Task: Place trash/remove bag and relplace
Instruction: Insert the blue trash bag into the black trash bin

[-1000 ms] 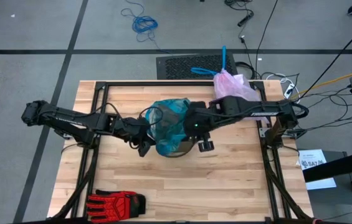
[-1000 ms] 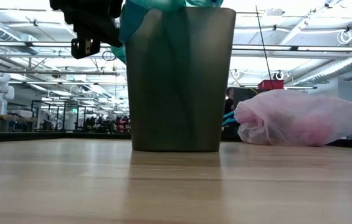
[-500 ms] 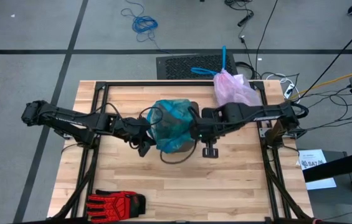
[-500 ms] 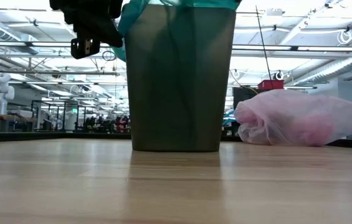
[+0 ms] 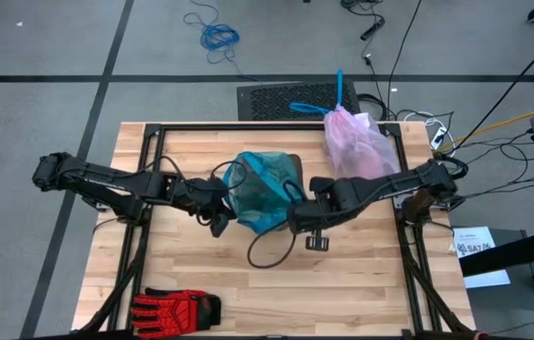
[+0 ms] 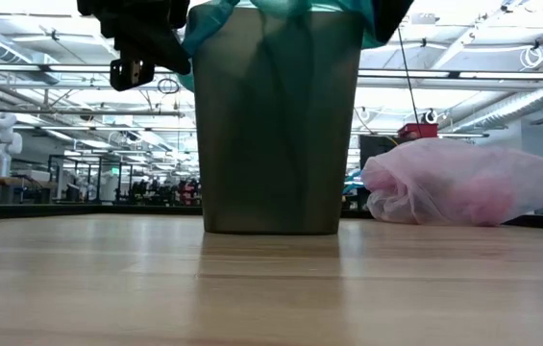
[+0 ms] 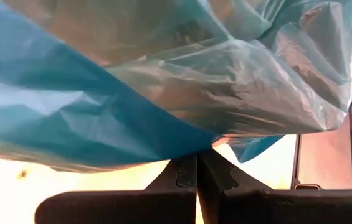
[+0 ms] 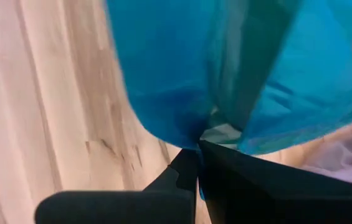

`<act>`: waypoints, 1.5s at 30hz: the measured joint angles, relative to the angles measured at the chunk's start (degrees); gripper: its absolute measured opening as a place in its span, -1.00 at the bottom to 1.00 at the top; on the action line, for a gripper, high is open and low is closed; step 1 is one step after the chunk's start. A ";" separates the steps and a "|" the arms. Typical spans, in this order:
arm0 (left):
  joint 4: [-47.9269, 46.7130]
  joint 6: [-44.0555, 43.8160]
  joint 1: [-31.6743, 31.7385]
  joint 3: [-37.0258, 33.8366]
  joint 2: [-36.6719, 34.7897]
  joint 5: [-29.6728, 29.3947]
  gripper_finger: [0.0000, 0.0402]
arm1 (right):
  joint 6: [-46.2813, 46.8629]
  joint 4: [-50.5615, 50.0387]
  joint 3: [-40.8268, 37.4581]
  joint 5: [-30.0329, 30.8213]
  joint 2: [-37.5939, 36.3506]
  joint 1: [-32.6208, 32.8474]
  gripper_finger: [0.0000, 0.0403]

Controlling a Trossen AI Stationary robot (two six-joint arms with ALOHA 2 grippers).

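Teal film pinched on both sides of the bin

Teal bag [image 5: 262,192] plastic is clamped in both grippers: the left gripper [image 7: 197,163] bites the edge on its side of the bin [image 6: 278,125], the right gripper [image 8: 199,148] — fingers fully closed — holds the opposite edge. The teal bag's mouth runs between them, side to side across the bin's rim. The pink bag [image 5: 353,142] lies bunched at the table's far right corner — well apart from both, nearer the right arm.
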 joint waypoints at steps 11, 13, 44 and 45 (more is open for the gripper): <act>-0.13 0.17 0.27 0.04 -0.02 -1.76 -1.00 | 4.48 8.14 -7.48 0.00 -4.46 -0.01 -1.00; -0.29 0.19 0.71 0.04 -0.02 -1.88 -1.00 | 4.38 8.76 -8.36 -1.12 -4.40 -0.37 -0.99; -7.02 -0.03 1.46 2.89 -0.02 4.15 -0.32 | 2.28 3.80 5.52 -8.05 -4.40 -0.32 0.08; -6.96 -0.35 1.46 2.87 -0.02 4.91 -0.32 | 2.28 4.62 5.52 -8.14 -4.42 -0.32 0.06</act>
